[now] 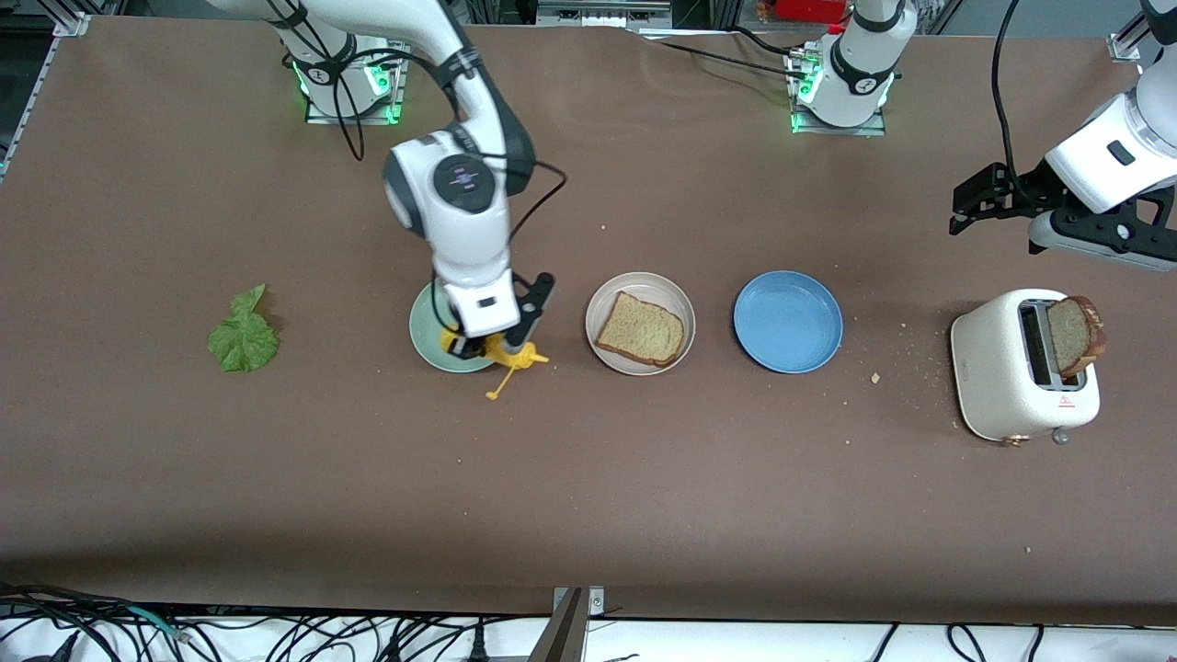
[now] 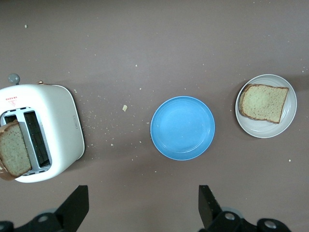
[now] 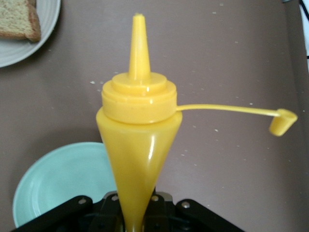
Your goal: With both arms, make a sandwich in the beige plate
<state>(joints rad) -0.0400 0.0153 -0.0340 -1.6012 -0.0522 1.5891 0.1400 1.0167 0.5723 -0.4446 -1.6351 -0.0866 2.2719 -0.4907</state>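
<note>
Here, beige plate (image 1: 640, 323) beside right hand (image 1: 492, 348)

Leftover stuff around the blue plate

The blue plate (image 1: 788, 321) is the landmark: toward the left arm's end from it stands a white toaster (image 1: 1023, 365) (scattered crumbs (image 1: 875, 377) lie between the two). Toward the right arm's end is a mint-green plate (image 1: 429, 342), with a yellow squeeze bottle (image 1: 508, 354) over its edge, cap dangling on its strap.
</note>
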